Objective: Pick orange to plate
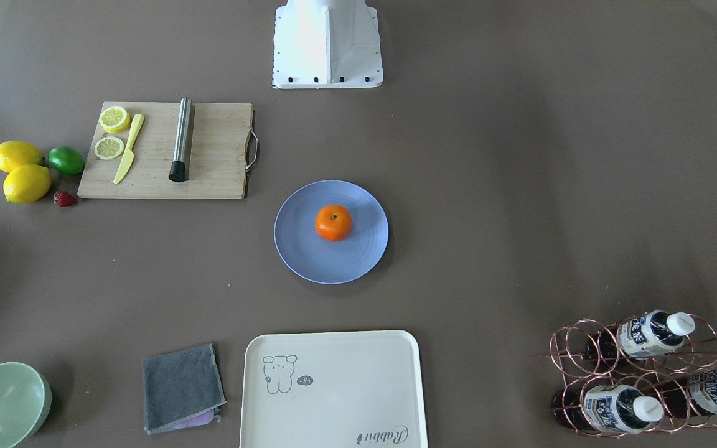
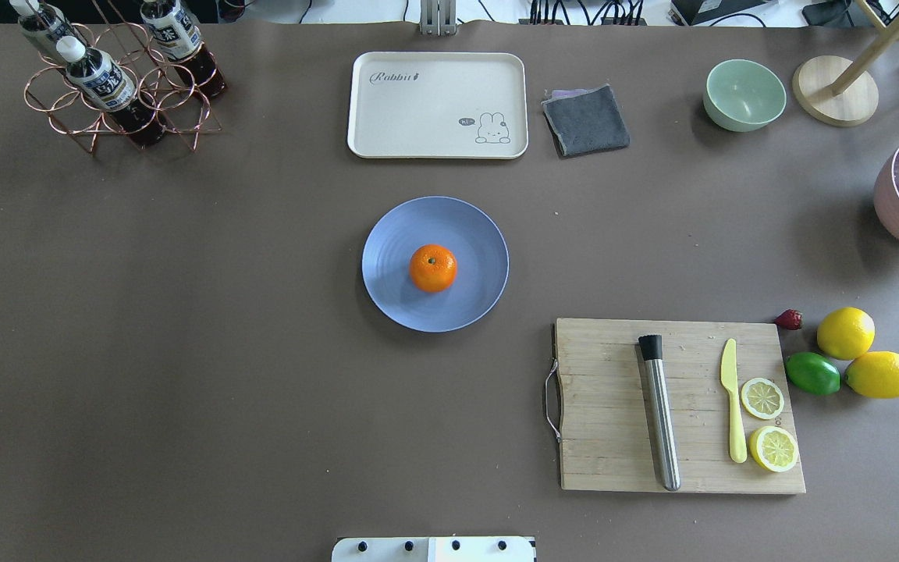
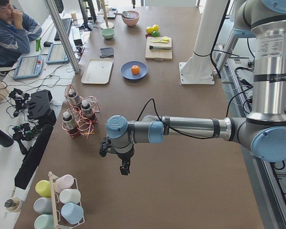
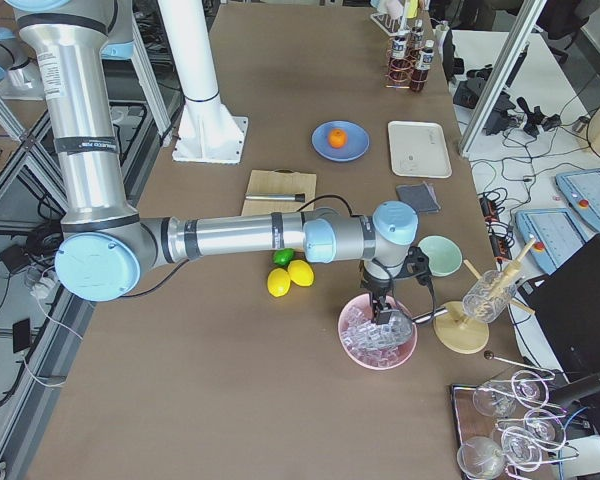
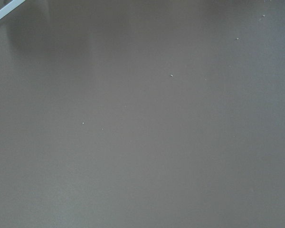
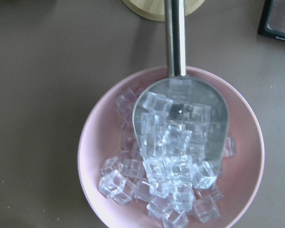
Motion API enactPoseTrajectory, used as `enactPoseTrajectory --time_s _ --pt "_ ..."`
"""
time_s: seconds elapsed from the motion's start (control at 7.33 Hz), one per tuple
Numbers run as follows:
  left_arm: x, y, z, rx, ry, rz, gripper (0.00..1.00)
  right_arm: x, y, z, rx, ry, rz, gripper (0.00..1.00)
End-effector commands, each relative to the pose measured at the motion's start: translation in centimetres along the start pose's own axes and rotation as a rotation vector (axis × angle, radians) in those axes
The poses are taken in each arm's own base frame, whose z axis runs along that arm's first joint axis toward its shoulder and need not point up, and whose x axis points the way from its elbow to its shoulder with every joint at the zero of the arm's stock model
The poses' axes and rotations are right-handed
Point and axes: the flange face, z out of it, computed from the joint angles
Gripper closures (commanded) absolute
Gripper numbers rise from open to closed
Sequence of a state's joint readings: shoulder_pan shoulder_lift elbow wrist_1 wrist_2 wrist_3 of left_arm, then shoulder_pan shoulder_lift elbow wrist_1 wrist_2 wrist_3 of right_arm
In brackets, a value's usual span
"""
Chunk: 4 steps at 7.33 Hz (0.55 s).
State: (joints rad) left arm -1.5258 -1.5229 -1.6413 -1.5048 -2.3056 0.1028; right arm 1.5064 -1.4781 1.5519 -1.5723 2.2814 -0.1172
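The orange (image 1: 333,223) (image 2: 433,268) rests near the middle of the periwinkle-blue plate (image 1: 309,252) (image 2: 399,234) at the table's centre, stem dot up. Nothing touches it. Neither gripper shows in the overhead or front views. In the left side view my left gripper (image 3: 125,168) hangs over bare table near the bottle rack, far from the plate (image 3: 126,73). In the right side view my right gripper (image 4: 380,310) hovers above a pink bowl of ice, well away from the orange (image 4: 337,137). I cannot tell whether either gripper is open or shut.
A cutting board (image 2: 613,406) holds a steel tube, a yellow knife and lemon slices. Two lemons (image 2: 880,374), a lime (image 2: 812,373) and a strawberry lie beside it. A cream tray (image 2: 438,105), grey cloth, green bowl (image 2: 744,94) and bottle rack (image 2: 118,78) line the far edge. The pink ice bowl (image 6: 99,142) holds a scoop.
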Motion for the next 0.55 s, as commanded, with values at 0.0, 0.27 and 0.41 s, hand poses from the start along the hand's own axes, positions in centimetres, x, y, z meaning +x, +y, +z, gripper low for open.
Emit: enactPoseTrajectory --time_s 0.0,0.27,0.41 --pt "0.0 0.0 0.0 0.001 0.0 0.0 0.0 4.4 5.0 0.6 -0.016 0.019 0.06 0.0" --pt "-0.1 0.0 0.0 -0.001 0.0 -0.007 0.0 5.4 7.1 1.6 -0.038 0.021 0.092 0.0" --pt "-0.1 0.0 0.1 0.0 -0.002 -0.008 0.0 5.5 7.2 1.7 -0.041 0.021 0.096 0.0"
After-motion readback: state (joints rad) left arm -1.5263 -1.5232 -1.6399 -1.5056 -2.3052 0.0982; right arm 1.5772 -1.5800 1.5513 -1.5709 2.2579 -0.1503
